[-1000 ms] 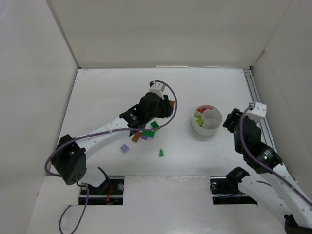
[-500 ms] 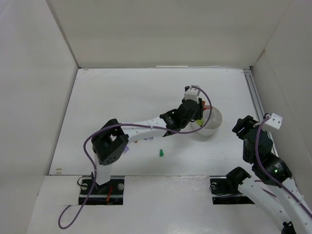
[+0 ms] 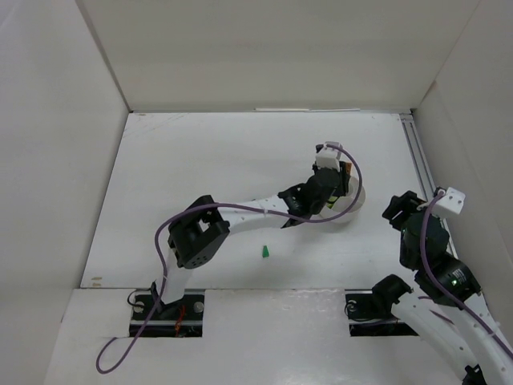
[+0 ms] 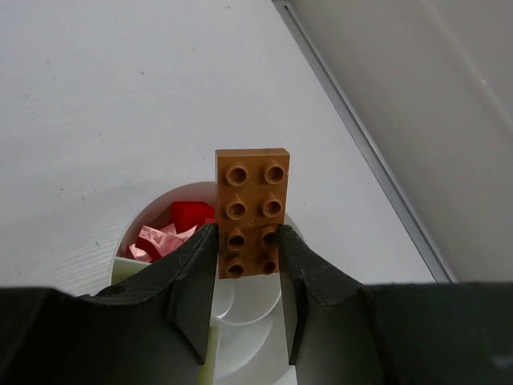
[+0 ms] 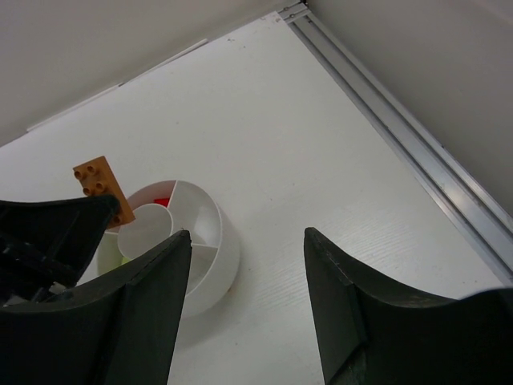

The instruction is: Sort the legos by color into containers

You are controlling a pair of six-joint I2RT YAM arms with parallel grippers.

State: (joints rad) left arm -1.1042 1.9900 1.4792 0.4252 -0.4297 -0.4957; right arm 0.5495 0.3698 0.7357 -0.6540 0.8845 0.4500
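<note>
My left gripper is shut on an orange-brown brick and holds it above the round white dish. The brick hangs over the dish's central cup. Red bricks lie in one wedge compartment. In the top view the left gripper covers part of the dish. In the right wrist view the brick sticks up over the dish, with a red brick and lime-yellow in the wedges. My right gripper is open and empty, right of the dish. A dark green brick lies on the table.
A metal rail runs along the table's right edge, near my right arm. White walls close in the back and both sides. The left arm stretches across the middle of the table and hides whatever lies under it.
My left gripper carried the orange-brown brick from the brick pile at the middle to the right, over the dish. My right arm pulled back to the right, away from the dish.
</note>
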